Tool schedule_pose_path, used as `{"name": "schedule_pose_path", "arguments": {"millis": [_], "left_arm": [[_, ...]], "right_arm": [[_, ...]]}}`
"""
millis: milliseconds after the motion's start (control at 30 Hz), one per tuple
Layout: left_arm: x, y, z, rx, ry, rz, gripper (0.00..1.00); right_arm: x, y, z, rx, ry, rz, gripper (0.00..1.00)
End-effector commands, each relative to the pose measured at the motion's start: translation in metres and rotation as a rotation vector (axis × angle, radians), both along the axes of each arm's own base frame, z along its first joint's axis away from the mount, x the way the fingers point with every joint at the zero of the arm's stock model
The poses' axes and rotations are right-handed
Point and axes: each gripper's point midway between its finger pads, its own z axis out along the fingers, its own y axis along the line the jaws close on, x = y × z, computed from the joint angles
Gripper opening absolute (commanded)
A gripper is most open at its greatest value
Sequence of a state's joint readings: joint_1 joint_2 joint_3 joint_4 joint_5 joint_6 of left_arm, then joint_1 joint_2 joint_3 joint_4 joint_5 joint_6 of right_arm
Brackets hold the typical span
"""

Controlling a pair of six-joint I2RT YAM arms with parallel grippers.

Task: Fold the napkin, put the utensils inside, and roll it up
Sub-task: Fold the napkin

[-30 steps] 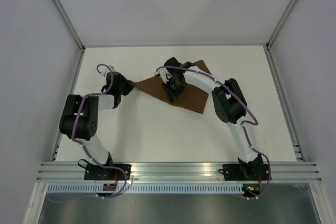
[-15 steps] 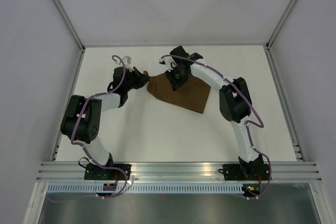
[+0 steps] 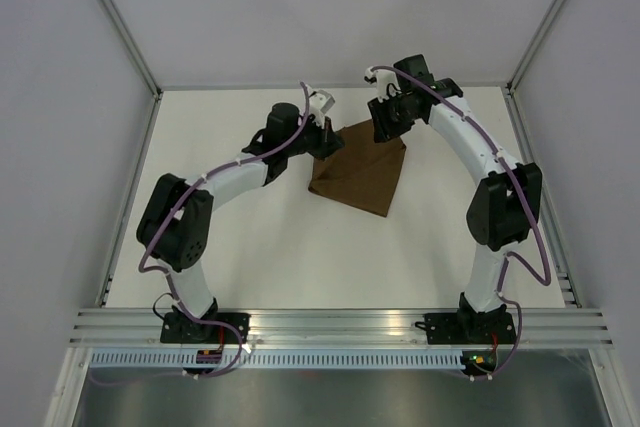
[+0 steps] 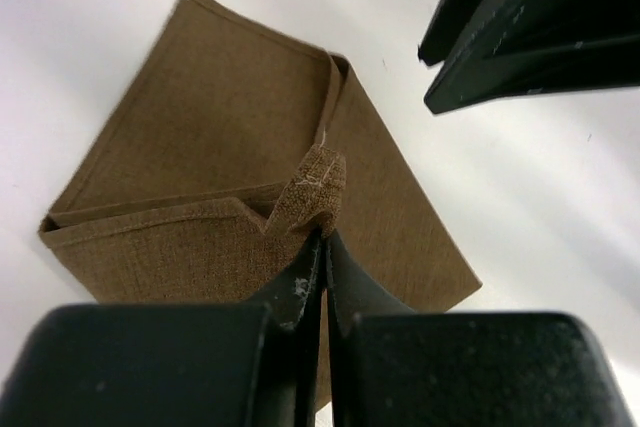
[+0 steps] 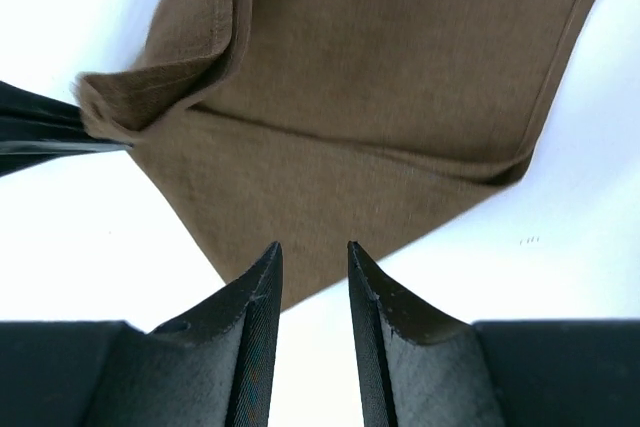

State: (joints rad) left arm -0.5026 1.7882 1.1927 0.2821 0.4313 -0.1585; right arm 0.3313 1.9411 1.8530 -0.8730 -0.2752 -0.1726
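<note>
The white matte table [image 3: 270, 247] bears the napkin [image 3: 362, 179], a dark-brown, coarse-woven cloth folded into layers with hemmed edges, roughly four-cornered in outline; at the napkin's far-left edge the left gripper [image 4: 322, 239] presses its black fingers together on a loose corner of the cloth, which stands up as a small creased tab above the flatter layers; over the napkin's far-right edge the right gripper [image 5: 313, 265] hangs with its tapered black fingers a narrow gap apart, gripping nothing, the cloth lying below them.
</note>
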Motion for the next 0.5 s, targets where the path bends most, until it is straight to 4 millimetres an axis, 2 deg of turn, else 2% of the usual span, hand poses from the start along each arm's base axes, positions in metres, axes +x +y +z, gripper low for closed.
{"name": "schedule_pose_path", "arguments": {"millis": [0,233,467], "left_arm": [[-0.020,-0.018,-0.033,0.176,-0.030,-0.150,0.04],[-0.048,-0.039,-0.076,0.303,-0.005,-0.240,0.04],[-0.070,-0.060,-0.101,0.377,-0.009,-0.294,0.04]], "right_arm": [[-0.016,-0.011,-0.004,-0.014,0.024,0.001,0.38],[-0.023,-0.027,-0.014,-0.028,0.042,-0.012,0.38],[-0.025,-0.036,-0.021,-0.035,0.053,-0.025,0.38]]}}
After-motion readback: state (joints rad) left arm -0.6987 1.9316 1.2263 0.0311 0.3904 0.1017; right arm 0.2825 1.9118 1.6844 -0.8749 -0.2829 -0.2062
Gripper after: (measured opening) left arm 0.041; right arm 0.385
